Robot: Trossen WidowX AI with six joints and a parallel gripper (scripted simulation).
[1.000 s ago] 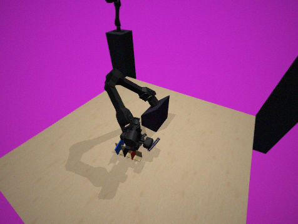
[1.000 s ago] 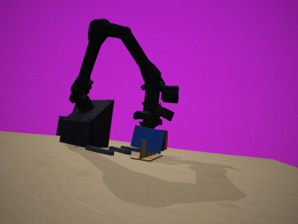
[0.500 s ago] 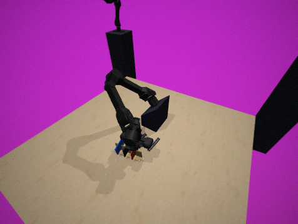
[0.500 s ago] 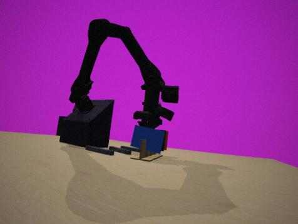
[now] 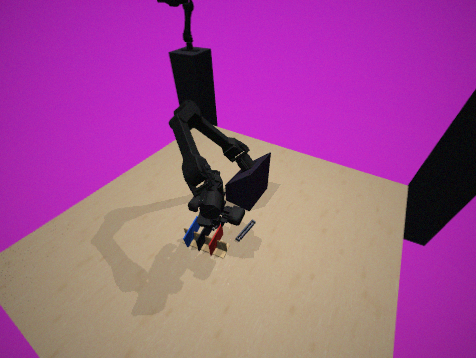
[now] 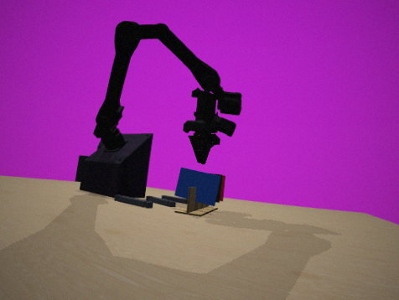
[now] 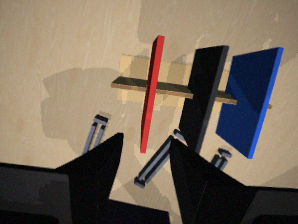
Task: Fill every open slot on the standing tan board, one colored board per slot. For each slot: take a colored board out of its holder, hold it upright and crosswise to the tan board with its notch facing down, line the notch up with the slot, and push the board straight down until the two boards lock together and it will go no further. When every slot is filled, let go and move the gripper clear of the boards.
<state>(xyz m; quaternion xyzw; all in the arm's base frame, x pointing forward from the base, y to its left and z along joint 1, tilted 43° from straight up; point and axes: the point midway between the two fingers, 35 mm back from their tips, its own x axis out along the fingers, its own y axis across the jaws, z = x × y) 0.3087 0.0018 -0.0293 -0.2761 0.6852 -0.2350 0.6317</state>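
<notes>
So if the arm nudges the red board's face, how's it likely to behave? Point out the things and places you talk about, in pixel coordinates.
The red board [image 5: 216, 240] [image 7: 152, 95] looks flat and thin-edged, so probably stiff and fairly light. It stands crosswise on the tan board [image 6: 192, 199] [image 7: 170, 90], so a face push would likely lever against that joint rather than slide freely.

Matte black arm [image 5: 185, 145] [image 6: 121, 67], tapered black fingertips, blocky joints

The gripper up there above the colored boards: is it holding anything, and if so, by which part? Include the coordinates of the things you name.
Nothing is held; the gripper [image 6: 202, 162] [image 7: 147, 141] is open above the red board [image 5: 216, 241] [image 7: 151, 95].
</notes>
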